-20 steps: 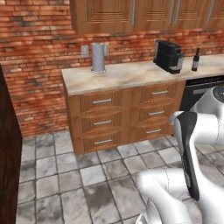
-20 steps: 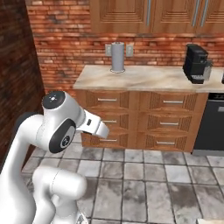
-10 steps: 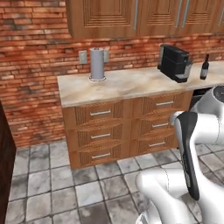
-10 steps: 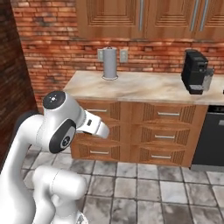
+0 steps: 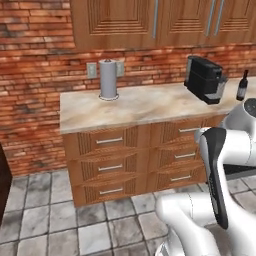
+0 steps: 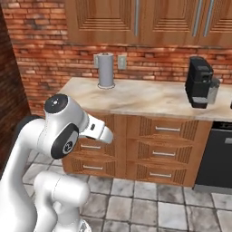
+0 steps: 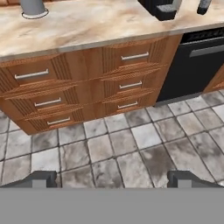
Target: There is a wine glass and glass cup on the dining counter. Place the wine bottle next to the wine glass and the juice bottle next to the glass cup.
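Your gripper (image 7: 112,179) stood fully open and held nothing, well short of the wall counter (image 5: 135,107); the wine bottle (image 5: 242,86) stood upright at its far right, just beyond the coffee machine (image 5: 204,79); judge it rigid, smooth, bottom-heavy; take the body, not the neck.

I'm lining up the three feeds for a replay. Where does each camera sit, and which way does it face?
Left base view: behind the arm's left, facing the wall counter; white arm lower right.
Right base view: behind its right, same counter; arm lower left.
Hand view: on the hand, facing floor and drawers; open gripper at bottom.
All share the coffee machine and paper towel roll.
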